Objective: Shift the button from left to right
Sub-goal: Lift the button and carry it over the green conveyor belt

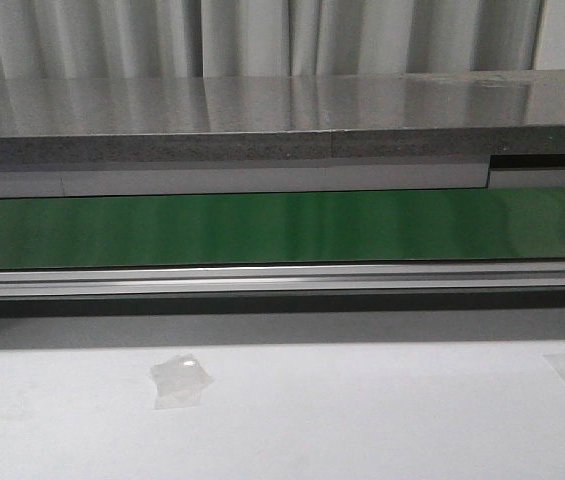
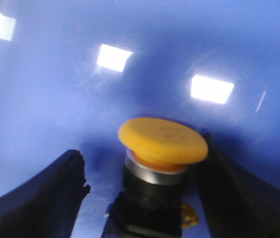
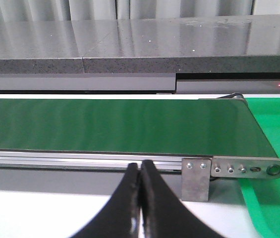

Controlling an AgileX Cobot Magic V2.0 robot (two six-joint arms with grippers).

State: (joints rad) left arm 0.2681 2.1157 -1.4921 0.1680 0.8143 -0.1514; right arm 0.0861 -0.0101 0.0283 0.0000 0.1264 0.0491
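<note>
The left gripper (image 2: 144, 198) has its fingers (image 2: 45, 198) spread wide either side of the button (image 2: 162, 148), not visibly touching it; the button stands upright on a blue surface (image 2: 55, 99). The right gripper (image 3: 140, 198) has its fingers pressed together, holding nothing, before the green belt (image 3: 115, 126).

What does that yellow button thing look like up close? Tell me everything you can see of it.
The button has a round, smooth yellow-orange mushroom cap, seemingly plastic, over a silvery collar and a black blocky body. A small yellow bit shows beside its base. It stands upright but slightly tilted on a glossy blue surface, between the left hand's two black fingers, which are spread apart. Whether they touch it is unclear; the picture is blurred.
</note>
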